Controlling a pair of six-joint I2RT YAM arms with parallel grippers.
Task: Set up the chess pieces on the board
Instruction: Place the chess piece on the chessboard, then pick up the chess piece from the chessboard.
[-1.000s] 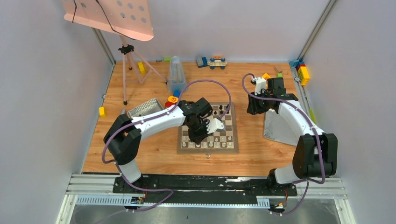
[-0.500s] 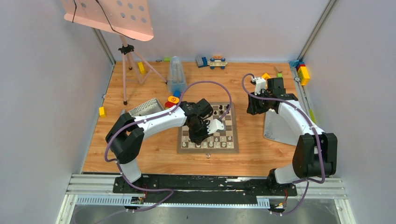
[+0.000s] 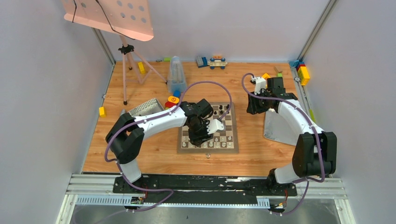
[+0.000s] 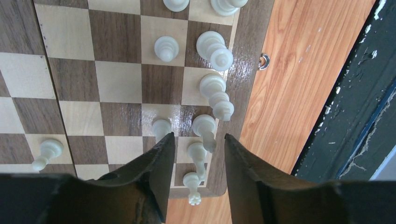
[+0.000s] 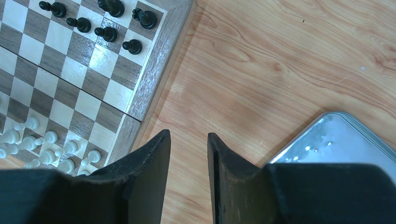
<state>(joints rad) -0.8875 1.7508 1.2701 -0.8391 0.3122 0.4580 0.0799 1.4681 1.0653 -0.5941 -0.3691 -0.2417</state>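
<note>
Board mid-table, white pieces crowded along its near rows, black pieces along its far rows

Left hand low over the board's near-left part, released, fingers apart and gripping nothing. From the wrist, one slim white piece standing in the gap, touching neither finger. More white pieces packed close just beyond it along the board's edge row, a lone pawn well apart toward the board's middle. Small metal ring at the board's rim

Left arm lying across the board's left edge, hiding the squares beneath. Purple cable arching above the far rows

Right hand off the board, just past its far-right corner, over bare table, likewise unclenched with nothing between the fingers

Tray to the board's right, partly under the right arm. Mesh tray and red-yellow discs off the board's far-left corner. Beyond the far edge, a clear container, a toy car and blocks. Yellow block and pink stand well left of the board. Something tiny on the table just before the near edge, too small to tell
</note>
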